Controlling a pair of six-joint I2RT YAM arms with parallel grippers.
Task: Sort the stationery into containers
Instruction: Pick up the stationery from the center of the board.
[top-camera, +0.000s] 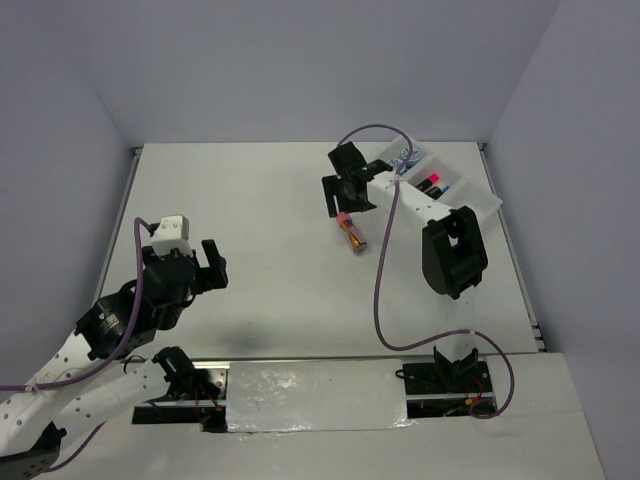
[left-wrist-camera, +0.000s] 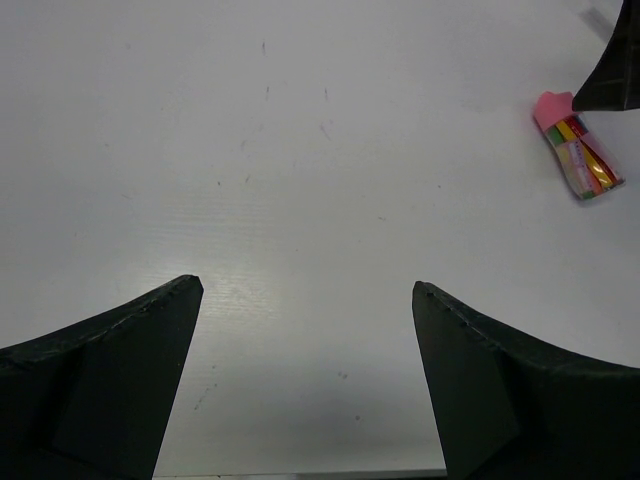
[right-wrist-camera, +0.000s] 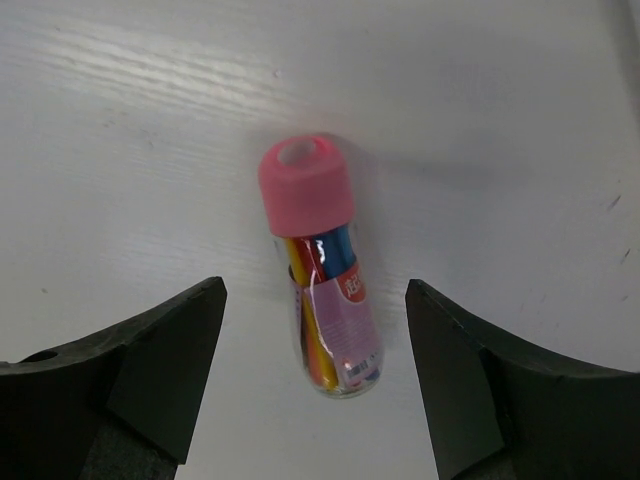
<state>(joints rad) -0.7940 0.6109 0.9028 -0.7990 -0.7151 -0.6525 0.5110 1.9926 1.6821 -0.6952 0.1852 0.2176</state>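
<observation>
A pink-capped tube (top-camera: 351, 233) of coloured sticks lies on the white table near the middle. In the right wrist view the tube (right-wrist-camera: 322, 280) lies between my open fingers, untouched. My right gripper (top-camera: 343, 192) hovers open just above and behind it. The white tray (top-camera: 470, 192) stands at the far right, partly hidden by the right arm; a blue patterned roll (top-camera: 405, 156) and markers (top-camera: 432, 183) show in it. My left gripper (top-camera: 211, 264) is open and empty at the near left. The tube also shows far off in the left wrist view (left-wrist-camera: 578, 158).
Grey walls close the table on the left, back and right. A purple cable (top-camera: 382, 280) loops from the right arm over the table. The arm bases and a taped strip (top-camera: 315, 395) sit at the near edge.
</observation>
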